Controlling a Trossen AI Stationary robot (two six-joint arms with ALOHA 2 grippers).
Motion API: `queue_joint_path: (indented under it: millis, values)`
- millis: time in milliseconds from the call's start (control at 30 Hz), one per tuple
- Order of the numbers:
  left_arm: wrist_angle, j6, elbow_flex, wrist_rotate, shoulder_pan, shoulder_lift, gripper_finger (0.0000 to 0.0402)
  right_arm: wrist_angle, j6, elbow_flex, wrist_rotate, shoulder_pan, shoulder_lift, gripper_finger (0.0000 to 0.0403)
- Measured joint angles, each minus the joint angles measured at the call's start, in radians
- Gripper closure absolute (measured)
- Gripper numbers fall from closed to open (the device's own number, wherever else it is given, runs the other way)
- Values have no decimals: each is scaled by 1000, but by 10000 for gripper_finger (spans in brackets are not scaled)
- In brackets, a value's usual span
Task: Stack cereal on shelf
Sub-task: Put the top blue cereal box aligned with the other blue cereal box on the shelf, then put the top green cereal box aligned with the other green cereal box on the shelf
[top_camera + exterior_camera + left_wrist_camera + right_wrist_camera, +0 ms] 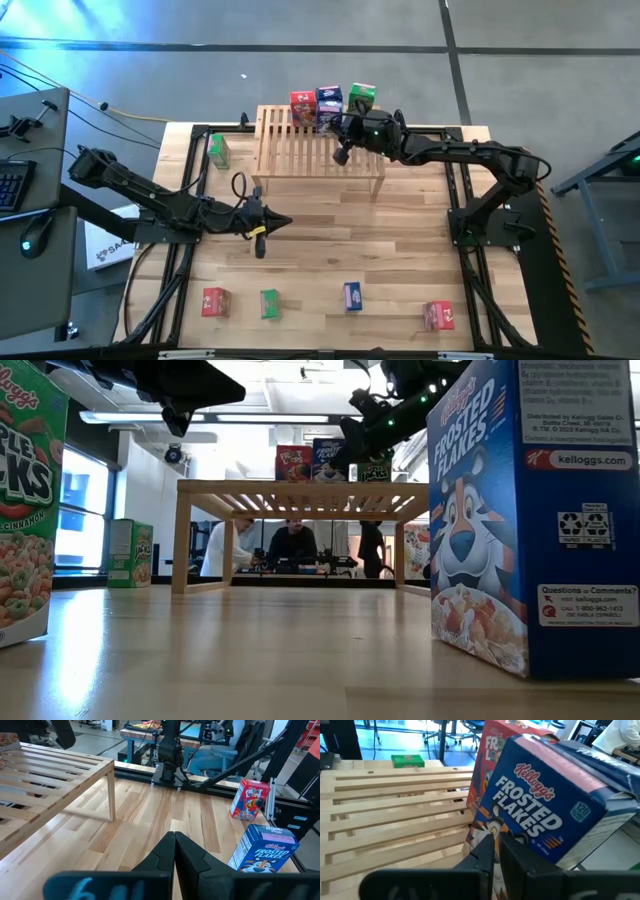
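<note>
So four boxes are sitting on the shelf [318, 145] already: a red box [302, 108], two blue boxes [329, 104] and a green box [362, 97], lined up along its far edge. The right gripper [342, 152] is hovering over the slats just in front of them, fingers closed on nothing. The left gripper [282, 222] is waiting over the table nearer the front, pinched shut and empty too. Still waiting: four front boxes [351, 295] on the table in front of it, plus one green box [218, 150] beside the shelf, so I'm guessing nearly half done
</note>
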Motion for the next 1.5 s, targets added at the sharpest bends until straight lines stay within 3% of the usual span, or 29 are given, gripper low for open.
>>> queue_joint_path:
  millis: [467, 800, 967, 1133, 1233, 1500]
  values:
    - [-6, 8, 0, 2, 0, 0, 401, -16, 3, 0, 2, 28, -56, 382]
    - [-12, 18, 0, 9, 0, 0, 401, -284, -37, -13, -17, 172, -208, 400]
    - [33, 74, -1, 41, 0, 20, 401, -103, -19, -160, -17, 274, -265, 402]
    - [177, 189, -1, 87, 0, 74, 401, 230, 42, -362, 1, 361, -306, 402]
    - [269, 244, -1, 117, 0, 108, 401, 302, 84, -443, 47, 422, -350, 402]
    - [300, 290, -1, 173, 10, 177, 401, -55, 292, -482, 217, 612, -494, 399]
